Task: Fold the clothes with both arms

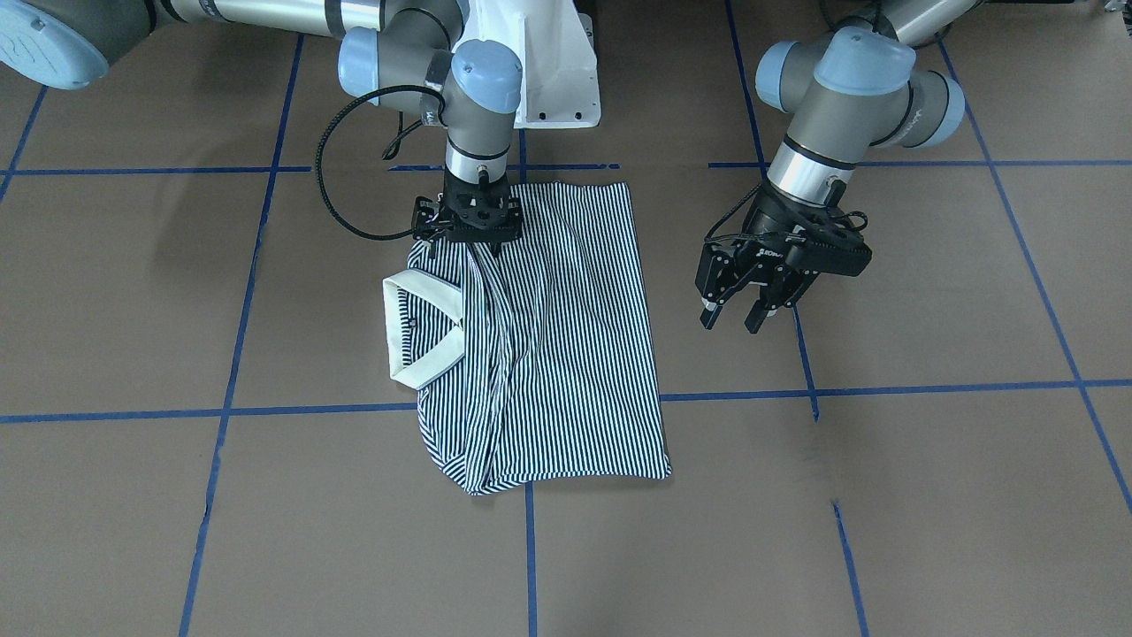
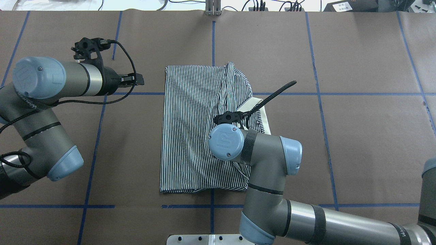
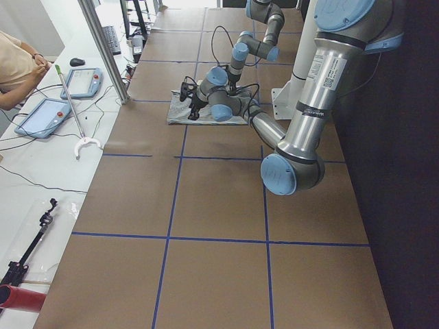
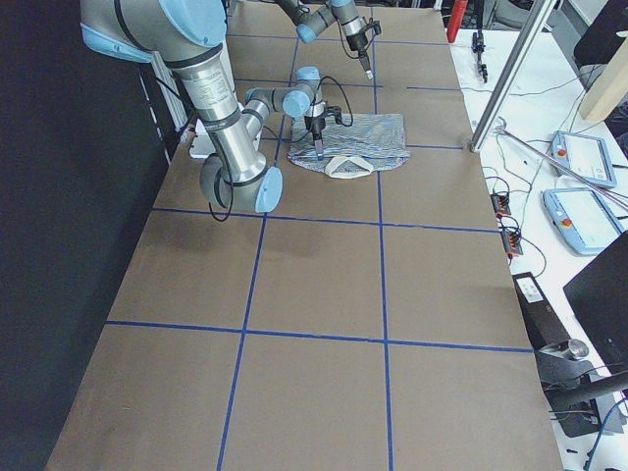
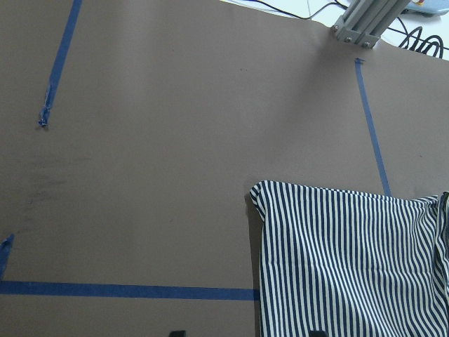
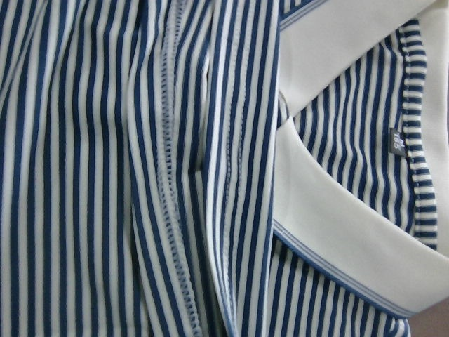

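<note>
The striped polo shirt (image 1: 566, 336) lies folded into a tall rectangle on the brown table, its cream collar (image 1: 424, 310) at one side. It also shows in the overhead view (image 2: 190, 136). My right gripper (image 1: 478, 247) points straight down at the shirt's edge beside the collar. A ridge of fabric rises into it, but it is wide open. Its wrist view shows only close-up stripes and collar (image 6: 337, 210), no fingers. My left gripper (image 1: 734, 317) is open and empty, hovering above bare table beside the shirt. Its wrist view shows a shirt corner (image 5: 337, 260).
Blue tape lines (image 1: 884, 387) grid the brown table. The white pedestal (image 1: 548, 71) stands at the robot's side of the shirt. Tablets (image 3: 51, 110) and a person sit beyond the table's far edge. A metal post (image 4: 505, 83) stands there too.
</note>
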`<action>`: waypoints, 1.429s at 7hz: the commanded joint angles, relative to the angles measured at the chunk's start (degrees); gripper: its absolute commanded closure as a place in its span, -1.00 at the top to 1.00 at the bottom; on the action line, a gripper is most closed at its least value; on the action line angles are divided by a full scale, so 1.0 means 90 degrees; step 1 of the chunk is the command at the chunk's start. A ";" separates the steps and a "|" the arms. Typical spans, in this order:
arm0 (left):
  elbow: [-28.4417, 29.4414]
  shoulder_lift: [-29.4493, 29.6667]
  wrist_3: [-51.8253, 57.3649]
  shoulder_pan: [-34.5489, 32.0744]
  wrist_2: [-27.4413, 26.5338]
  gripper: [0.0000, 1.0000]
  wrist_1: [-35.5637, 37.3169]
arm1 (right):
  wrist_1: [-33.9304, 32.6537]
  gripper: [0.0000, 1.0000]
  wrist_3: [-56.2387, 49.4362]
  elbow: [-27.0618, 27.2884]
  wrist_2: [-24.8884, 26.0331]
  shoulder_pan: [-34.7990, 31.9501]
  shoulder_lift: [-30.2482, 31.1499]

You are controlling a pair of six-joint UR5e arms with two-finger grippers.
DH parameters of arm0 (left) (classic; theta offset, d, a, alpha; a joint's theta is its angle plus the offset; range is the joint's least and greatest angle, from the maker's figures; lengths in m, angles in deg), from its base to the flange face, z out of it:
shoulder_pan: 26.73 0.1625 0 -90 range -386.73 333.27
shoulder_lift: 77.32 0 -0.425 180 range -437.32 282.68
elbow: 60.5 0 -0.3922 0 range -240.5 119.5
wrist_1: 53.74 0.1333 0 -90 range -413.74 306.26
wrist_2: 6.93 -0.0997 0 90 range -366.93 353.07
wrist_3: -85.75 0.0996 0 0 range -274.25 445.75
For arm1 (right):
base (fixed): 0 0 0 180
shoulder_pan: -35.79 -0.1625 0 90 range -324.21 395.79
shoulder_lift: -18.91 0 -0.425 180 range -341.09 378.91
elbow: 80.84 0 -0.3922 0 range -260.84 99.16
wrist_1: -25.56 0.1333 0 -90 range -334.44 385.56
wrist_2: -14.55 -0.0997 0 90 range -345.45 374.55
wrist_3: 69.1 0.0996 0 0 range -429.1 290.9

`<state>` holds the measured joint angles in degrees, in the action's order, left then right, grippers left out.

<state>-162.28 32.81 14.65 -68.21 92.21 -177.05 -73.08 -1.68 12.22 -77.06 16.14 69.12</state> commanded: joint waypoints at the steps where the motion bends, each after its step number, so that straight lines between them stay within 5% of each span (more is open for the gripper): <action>1: 0.0000 0.0000 0.0000 0.0000 0.0000 0.33 0.0000 | -0.0007 1.00 -0.0030 0.0001 -0.0095 -0.0130 0.0017; 4: 0.0010 0.0000 0.0000 0.0000 0.0000 0.33 0.0000 | -0.0007 1.00 -0.0254 0.0128 -0.0388 -0.0335 0.0240; 7: 0.0000 -0.0029 -0.0010 0.0000 0.0000 0.33 -0.0010 | -0.0017 1.00 -0.0868 0.1442 -0.0388 -0.0482 0.1613; 10: -0.0097 -0.0039 0.0000 -0.0010 0.0010 0.33 0.0000 | -0.0046 1.00 -0.0831 0.1243 -0.0378 -0.0745 0.1065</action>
<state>-162.55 32.52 14.64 -68.24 92.23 -177.12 -73.53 -9.28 24.48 -80.40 10.84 81.29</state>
